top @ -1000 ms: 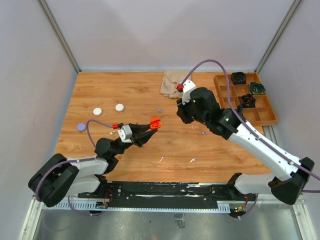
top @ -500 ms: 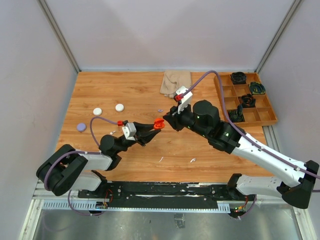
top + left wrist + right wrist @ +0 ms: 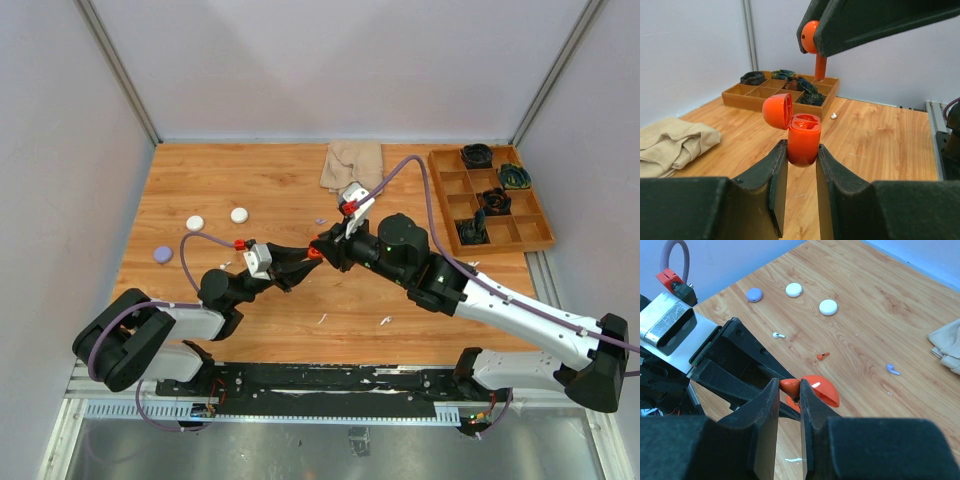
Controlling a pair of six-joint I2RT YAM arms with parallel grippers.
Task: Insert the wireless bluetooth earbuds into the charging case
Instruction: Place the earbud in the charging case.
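Observation:
My left gripper (image 3: 802, 150) is shut on the round bottom of the orange-red charging case (image 3: 804, 136). The case stands upright above the table with its lid (image 3: 777, 111) hinged open to the left. My right gripper (image 3: 788, 390) is shut on a red earbud (image 3: 790, 386). From the left wrist the same red earbud (image 3: 812, 37) hangs stem-down just above and behind the case. In the top view both grippers meet at the case (image 3: 314, 251) near mid-table. Loose earbuds lie on the wood: a white one (image 3: 778, 335), a red one (image 3: 823, 356) and a purple one (image 3: 893, 370).
Two white pucks (image 3: 195, 222) (image 3: 239, 214) and a purple puck (image 3: 163, 254) lie at the left. A beige cloth (image 3: 352, 163) sits at the back. A wooden compartment tray (image 3: 490, 195) with dark items stands at the back right.
My right arm has swung left, bringing the red earbud from near the cloth to just above the open case. The left gripper with the case shifted slightly.

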